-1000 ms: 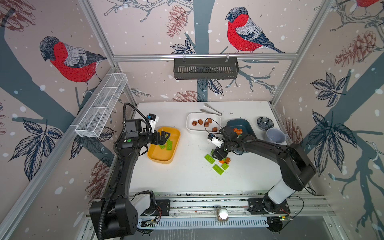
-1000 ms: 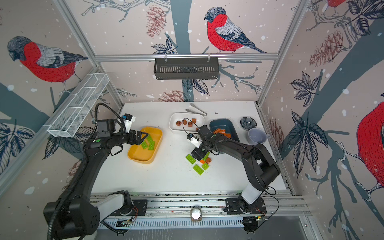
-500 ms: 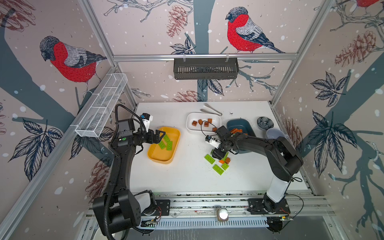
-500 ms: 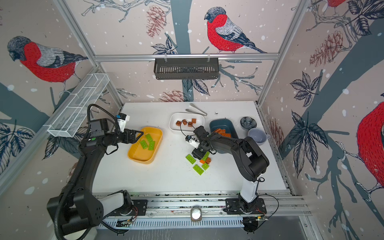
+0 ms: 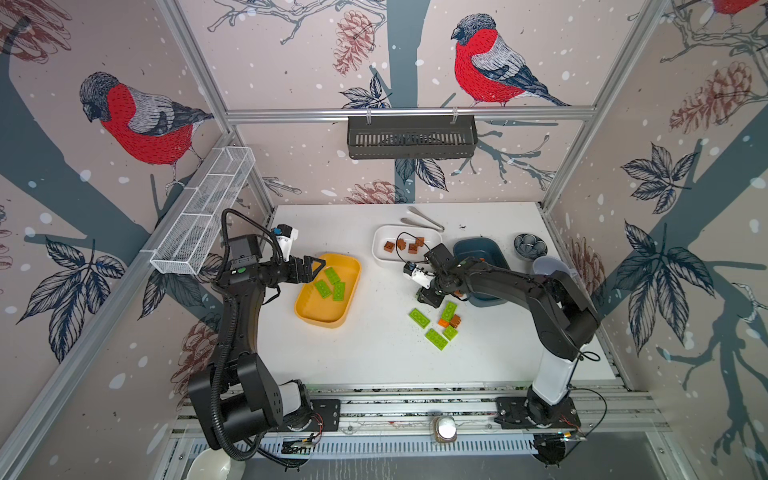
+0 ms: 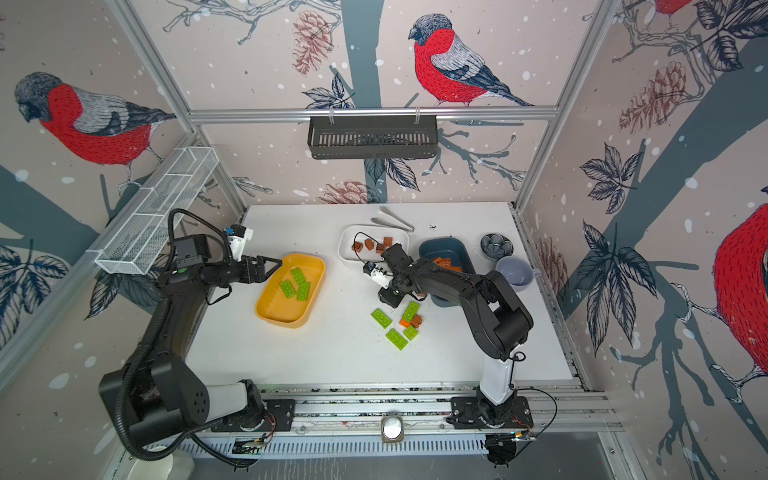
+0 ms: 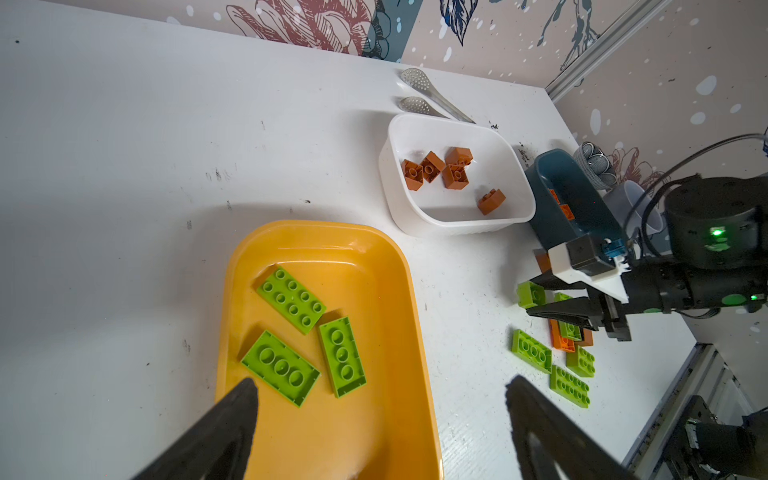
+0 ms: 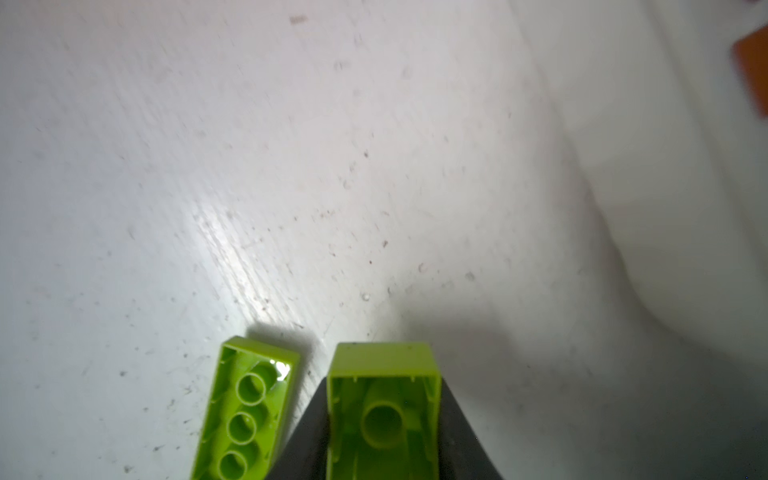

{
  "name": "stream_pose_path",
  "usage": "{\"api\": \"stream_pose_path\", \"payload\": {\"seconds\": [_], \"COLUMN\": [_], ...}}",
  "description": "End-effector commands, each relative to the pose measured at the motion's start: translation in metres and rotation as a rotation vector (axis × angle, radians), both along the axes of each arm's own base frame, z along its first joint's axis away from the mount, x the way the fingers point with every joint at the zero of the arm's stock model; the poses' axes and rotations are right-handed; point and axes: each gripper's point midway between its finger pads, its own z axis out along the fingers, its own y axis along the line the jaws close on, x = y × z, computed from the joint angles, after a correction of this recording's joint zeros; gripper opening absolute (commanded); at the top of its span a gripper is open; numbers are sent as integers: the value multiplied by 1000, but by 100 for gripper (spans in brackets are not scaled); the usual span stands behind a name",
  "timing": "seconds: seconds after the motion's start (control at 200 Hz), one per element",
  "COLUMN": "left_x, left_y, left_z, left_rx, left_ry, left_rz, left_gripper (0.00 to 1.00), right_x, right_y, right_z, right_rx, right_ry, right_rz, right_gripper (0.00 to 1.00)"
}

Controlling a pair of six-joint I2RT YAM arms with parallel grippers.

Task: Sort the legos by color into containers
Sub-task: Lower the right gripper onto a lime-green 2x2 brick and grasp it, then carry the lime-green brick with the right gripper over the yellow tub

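Note:
My right gripper [image 5: 430, 297] is shut on a lime green lego [image 8: 384, 399], its hollow underside showing between the dark fingers [image 8: 457, 424]. It is low at the far edge of the loose pile. Another green plate [image 8: 245, 407] lies upside down beside it. The pile holds green plates [image 5: 419, 318], an orange piece [image 5: 444, 322] and a brown cube [image 5: 456, 320]. My left gripper [image 7: 382, 386] hangs open and empty over the yellow tub [image 5: 320, 311], which holds three green plates [image 5: 332, 282]. The white tub [image 5: 382, 253] holds brown cubes [image 5: 405, 245]. The teal tub [image 6: 446, 245] holds orange pieces [image 6: 442, 262].
Metal tongs [image 5: 422, 218] lie behind the white tub. A dark flower-patterned dish [image 5: 530, 245] and a grey mug [image 5: 548, 268] stand at the right edge. A black basket [image 5: 411, 137] hangs on the back wall. A wire basket [image 5: 203, 216] hangs on the left frame.
The right gripper's jaws have closed on a green lego at the pile's far edge. The left gripper stays open, drawn slightly back over the yellow tub's left end.

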Motion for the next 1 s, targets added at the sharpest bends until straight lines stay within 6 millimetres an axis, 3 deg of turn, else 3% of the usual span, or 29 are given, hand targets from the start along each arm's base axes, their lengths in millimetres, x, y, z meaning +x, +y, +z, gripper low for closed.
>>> {"api": "stream_pose_path", "payload": {"seconds": [0.0, 0.18, 0.315, 0.5, 0.75, 0.916, 0.991], "left_x": [0, 2, 3, 4, 5, 5, 4], "left_y": [-2, -1, -1, -1, 1, 0, -1], "left_z": [3, 2, 3, 6, 6, 8, 8], "left_rx": [-17, -24, -29, -40, -41, -54, -62], "left_ry": [-7, -1, -2, 3, 3, 6, 5], "left_rz": [-18, -13, -12, -11, -3, -8, -12], "left_gripper": [93, 93, 93, 93, 93, 93, 93], "right_x": [-1, -6, -4, 10, 34, 39, 40], "right_y": [28, 106, 161, 217, 244, 247, 245], "right_z": [32, 84, 109, 108, 74, 69, 78], "right_rx": [109, 289, 425, 519, 503, 507, 521], "right_ry": [8, -27, -45, -56, -79, -78, -78], "right_rz": [24, 122, 166, 168, 140, 122, 115], "right_gripper": [31, 31, 30, 29, 33, 63, 70]}}
